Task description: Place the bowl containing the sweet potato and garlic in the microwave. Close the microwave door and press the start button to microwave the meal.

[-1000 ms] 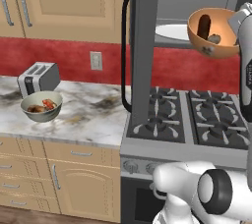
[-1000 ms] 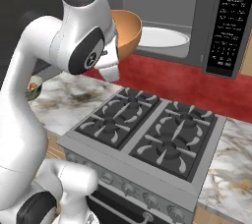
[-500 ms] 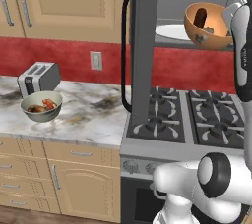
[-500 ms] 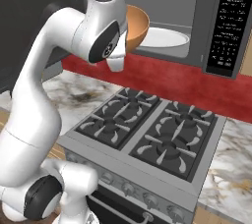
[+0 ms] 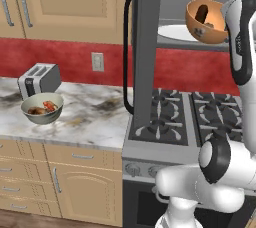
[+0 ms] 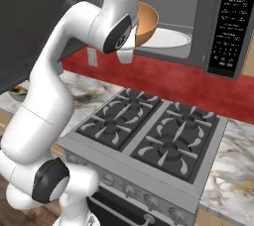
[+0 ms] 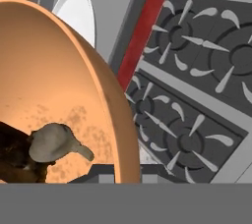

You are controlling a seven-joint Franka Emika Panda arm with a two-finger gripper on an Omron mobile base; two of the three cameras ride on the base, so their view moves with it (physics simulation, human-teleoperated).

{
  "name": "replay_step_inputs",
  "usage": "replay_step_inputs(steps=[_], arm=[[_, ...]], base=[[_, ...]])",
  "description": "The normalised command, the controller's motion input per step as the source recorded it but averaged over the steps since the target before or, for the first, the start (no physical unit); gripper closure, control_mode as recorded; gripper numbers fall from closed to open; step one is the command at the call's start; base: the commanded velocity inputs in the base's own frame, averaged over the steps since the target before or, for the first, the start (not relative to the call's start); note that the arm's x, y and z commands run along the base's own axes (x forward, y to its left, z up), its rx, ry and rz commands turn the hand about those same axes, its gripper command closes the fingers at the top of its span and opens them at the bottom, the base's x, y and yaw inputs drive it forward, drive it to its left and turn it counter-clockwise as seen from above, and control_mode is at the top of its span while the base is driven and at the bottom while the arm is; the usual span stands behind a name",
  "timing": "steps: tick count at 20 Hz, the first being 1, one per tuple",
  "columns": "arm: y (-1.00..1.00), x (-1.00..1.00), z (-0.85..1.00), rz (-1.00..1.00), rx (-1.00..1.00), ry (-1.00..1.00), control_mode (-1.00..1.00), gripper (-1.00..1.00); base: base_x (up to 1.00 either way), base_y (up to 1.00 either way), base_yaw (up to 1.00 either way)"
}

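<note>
Bowl (image 5: 206, 22) tilted at microwave (image 6: 198, 17) mouth, jaws nearly shut, pinching rim; glossy, rigid, likely slippery; sweet potato (image 5: 202, 14), garlic (image 7: 53, 142) loose, may roll; keep level

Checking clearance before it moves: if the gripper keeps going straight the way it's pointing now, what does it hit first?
Probably the stove: past the held bowl, the hand view looks down on its burners, though depth is unclear.

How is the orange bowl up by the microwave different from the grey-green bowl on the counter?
The orange bowl is glossy orange-brown; the grey-green bowl is dull grey-green. The orange bowl is held up, tilted, at the open microwave; the grey-green one sits upright on the counter. The orange bowl holds a dark brown lump and a tan bulb; the other holds red and brown food. Both are round.
</note>
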Motion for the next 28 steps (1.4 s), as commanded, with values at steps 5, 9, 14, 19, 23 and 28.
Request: replay_step_inputs(steps=[5, 9, 14, 19, 23, 28], arm=[[-0.14, 0.48, -0.05, -0.01, 0.00, 0.00, -1.00, 1.00], [-0.15, 0.48, -0.16, 0.00, 0.00, 0.00, -1.00, 1.00], [-0.13, 0.48, -0.12, 0.00, 0.00, 0.00, -1.00, 1.00], [-0.11, 0.48, -0.08, 0.00, 0.00, 0.00, -1.00, 1.00], [-0.11, 0.43, -0.11, 0.00, 0.00, 0.00, -1.00, 1.00], [-0.13, 0.43, -0.02, 0.00, 0.00, 0.00, -1.00, 1.00]], base=[[0.00, 0.00, 0.00], [0.00, 0.00, 0.00], [0.00, 0.00, 0.00], [0.00, 0.00, 0.00], [0.00, 0.00, 0.00], [0.00, 0.00, 0.00]])
